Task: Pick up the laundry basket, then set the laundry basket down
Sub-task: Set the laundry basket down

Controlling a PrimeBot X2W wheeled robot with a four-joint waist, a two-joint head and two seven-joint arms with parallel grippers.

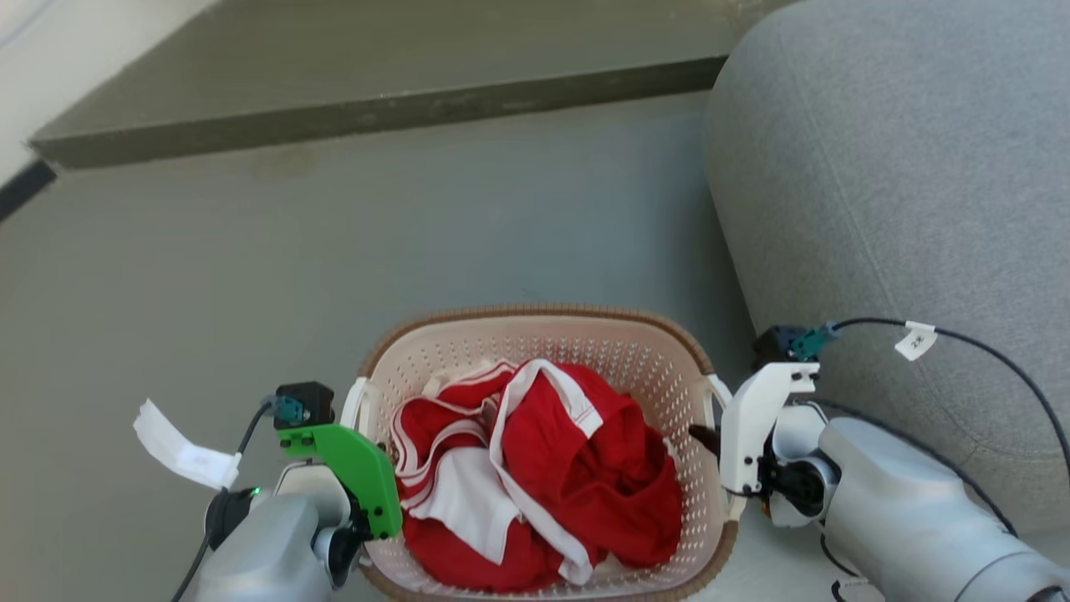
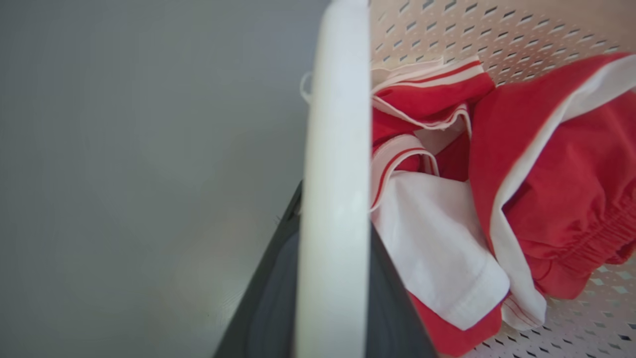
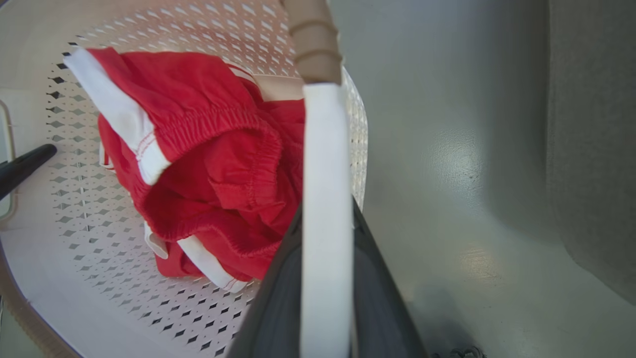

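Now the basket (image 1: pixel 585 343) is being held at both sides.
The left gripper (image 2: pixel 335 209) is clenching tight on the white left handle (image 2: pixel 333 124). The right gripper (image 3: pixel 325 209) is pinching the right handle (image 3: pixel 323 149) the same way. The basket is sitting between the two grippers, right in front of the robot, over the grey floor (image 1: pixel 334 251) and just beside a grey sofa (image 1: pixel 903 167). Its brown rim (image 1: pixel 535 311) is showing along the far side. Red and white clothes (image 1: pixel 568 451) are lying bunched up inside it. I cannot tell if the basket is touching the floor or hanging just above it.
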